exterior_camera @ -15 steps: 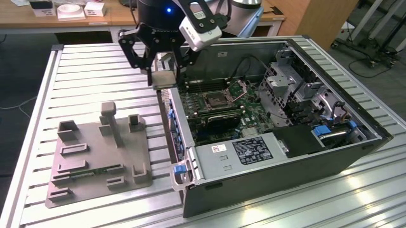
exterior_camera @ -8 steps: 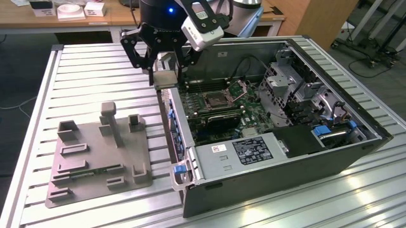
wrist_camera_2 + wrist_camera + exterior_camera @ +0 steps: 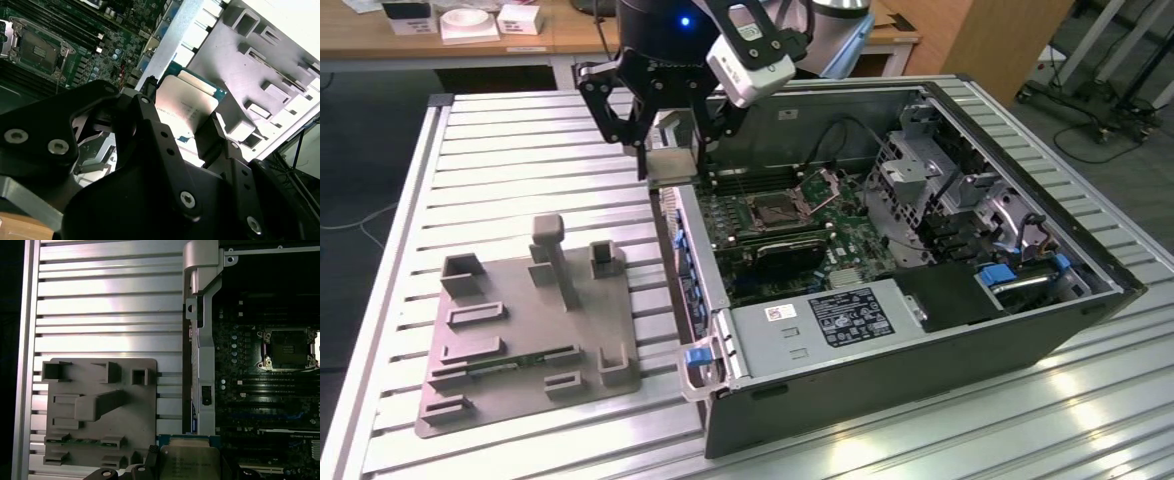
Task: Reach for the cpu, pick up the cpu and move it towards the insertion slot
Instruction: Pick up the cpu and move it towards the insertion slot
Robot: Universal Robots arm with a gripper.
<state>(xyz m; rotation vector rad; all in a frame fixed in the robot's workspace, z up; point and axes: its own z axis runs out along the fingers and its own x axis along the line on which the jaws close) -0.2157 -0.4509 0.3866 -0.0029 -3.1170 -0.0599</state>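
Firmly, black gripper pinches flat square cpu.

I have the arm coming down from the top of the exterior view, wrist bent so the gripper points downward. Its black fingers are drawn in on the cpu, which I see pinched flat between them in both wrist views. The gripper hangs in the air, clear of any surface.
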